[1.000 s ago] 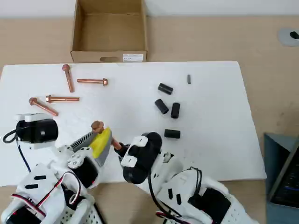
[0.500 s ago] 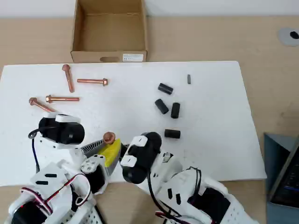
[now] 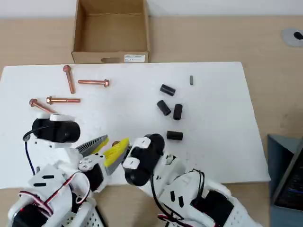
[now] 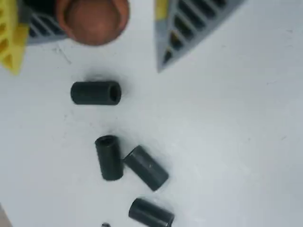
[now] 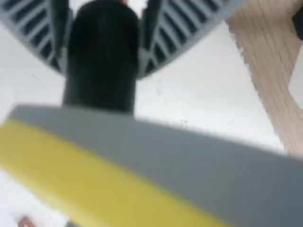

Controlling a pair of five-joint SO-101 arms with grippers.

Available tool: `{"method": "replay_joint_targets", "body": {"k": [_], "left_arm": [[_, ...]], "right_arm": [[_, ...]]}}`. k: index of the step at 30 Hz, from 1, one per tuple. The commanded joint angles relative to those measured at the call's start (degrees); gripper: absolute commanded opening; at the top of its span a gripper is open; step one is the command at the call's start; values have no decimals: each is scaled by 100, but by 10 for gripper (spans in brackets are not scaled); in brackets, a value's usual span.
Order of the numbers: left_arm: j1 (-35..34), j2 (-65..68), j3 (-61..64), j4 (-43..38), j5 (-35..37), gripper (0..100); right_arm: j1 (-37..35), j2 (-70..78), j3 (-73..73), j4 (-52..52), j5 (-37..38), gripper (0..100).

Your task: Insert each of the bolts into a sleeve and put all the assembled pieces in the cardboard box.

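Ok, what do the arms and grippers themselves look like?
The left arm and right arm are white shells with black motors. Red, white and black cables run on the left. The left gripper has a yellow and a grey ribbed finger; the right gripper, grey ribbed ones.

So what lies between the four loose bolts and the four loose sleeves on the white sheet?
Nothing. In the high view the white sheet is bare between the loose bolts and the loose sleeves.
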Motion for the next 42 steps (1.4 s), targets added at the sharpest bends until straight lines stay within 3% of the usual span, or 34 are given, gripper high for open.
{"method": "replay_joint_targets", "body": {"k": [1, 4, 9, 16, 22, 26, 33, 42], "left_arm": [[-62, 22, -475, 9, -9, 198], [-141, 22, -721, 9, -44, 176], [-712, -4, -1020, -220, -308, 0], [-1829, -13, -844, -193, -1275, 2], [-3156, -13, 422, -185, -1336, 2], [-3692, -13, 1477, -220, -1336, 2], [-3912, -22, 2163, -369, -1345, 2], [-3912, -22, 2919, -774, -1389, 2]], "right_arm": [[-13, -646, -22, -167, 18, 9], [-4, -646, -22, -167, 9, 9], [127, -646, -22, -167, 0, 9], [884, -646, -48, -281, -9, 9], [1640, -602, -356, -281, -44, 9], [2202, -576, -681, -273, -290, 9], [2396, 892, -1640, -448, -378, 9], [2404, 3776, -3240, -1600, -448, 9]]}}
